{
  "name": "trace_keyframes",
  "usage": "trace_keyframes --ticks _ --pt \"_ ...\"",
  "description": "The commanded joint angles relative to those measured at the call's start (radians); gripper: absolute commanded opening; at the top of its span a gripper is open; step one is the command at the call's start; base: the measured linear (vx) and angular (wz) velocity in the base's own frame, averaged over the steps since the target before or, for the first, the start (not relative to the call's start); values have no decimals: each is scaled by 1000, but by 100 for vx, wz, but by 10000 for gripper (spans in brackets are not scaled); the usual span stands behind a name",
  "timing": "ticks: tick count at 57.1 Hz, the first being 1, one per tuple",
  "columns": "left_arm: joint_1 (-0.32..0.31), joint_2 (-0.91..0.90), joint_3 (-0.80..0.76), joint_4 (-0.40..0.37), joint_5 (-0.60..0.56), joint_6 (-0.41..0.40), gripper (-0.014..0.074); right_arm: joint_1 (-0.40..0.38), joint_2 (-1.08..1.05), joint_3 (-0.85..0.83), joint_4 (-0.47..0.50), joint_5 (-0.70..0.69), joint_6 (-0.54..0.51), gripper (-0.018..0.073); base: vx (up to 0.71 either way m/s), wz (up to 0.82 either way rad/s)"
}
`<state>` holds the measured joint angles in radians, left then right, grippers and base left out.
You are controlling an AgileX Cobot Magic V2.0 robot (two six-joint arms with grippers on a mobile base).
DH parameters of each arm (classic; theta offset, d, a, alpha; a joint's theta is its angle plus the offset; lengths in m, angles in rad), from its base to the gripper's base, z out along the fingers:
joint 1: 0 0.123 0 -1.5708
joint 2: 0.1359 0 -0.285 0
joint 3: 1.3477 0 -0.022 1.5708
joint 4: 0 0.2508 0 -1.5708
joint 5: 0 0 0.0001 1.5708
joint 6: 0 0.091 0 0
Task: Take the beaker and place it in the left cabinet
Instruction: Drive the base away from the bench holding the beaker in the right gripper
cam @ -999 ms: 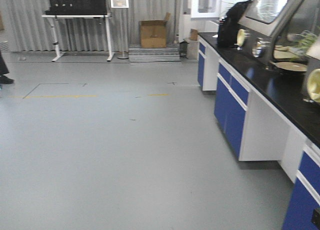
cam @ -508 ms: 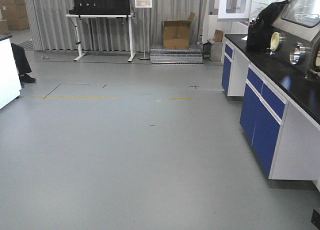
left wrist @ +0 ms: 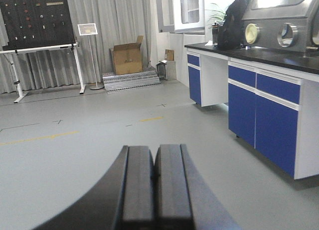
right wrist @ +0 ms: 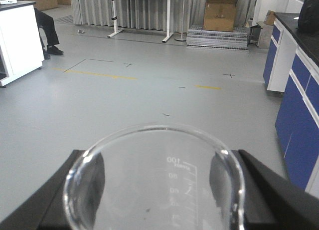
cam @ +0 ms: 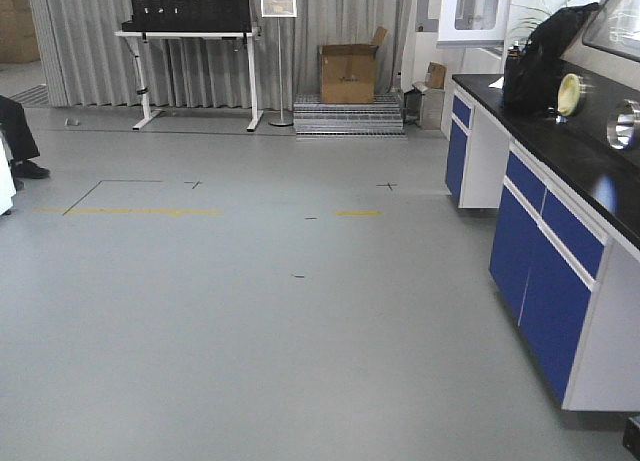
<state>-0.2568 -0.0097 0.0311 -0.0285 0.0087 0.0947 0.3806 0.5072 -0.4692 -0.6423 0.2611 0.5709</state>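
In the right wrist view my right gripper (right wrist: 155, 190) is shut on the beaker (right wrist: 154, 175), a clear glass cylinder with white graduation marks, its rim facing the camera; the black fingers (right wrist: 47, 200) press its two sides. It is held above the grey floor. In the left wrist view my left gripper (left wrist: 155, 177) is shut and empty, its two pads pressed together above the floor. The left cabinet is in view at the left of the right wrist view. Neither gripper shows in the front view.
A blue-fronted lab bench (cam: 545, 251) with a black top runs along the right, with a black bag (cam: 545, 51) on it. Far back stand a white-legged table (cam: 185, 66), a sign stand (cam: 278, 41) and a cardboard box (cam: 348, 71). A white unit (right wrist: 17, 40) and a seated person's leg (right wrist: 45, 23) are at left.
The front view has swung left and away from the bench: the bench slid to the right edge and more open floor shows. Two glovebox ports are still in the frame.
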Motion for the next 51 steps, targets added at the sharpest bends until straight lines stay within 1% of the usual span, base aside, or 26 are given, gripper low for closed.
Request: trace_keyframes --ticks 1,51 --pt "-4 -18 16 -8 -84 -3 1 -2 3 -29 -21 -66 0 -4 49 1" --pt "-4 -18 16 -8 -84 -3 1 -2 3 -29 -21 -66 0 -4 55 4"
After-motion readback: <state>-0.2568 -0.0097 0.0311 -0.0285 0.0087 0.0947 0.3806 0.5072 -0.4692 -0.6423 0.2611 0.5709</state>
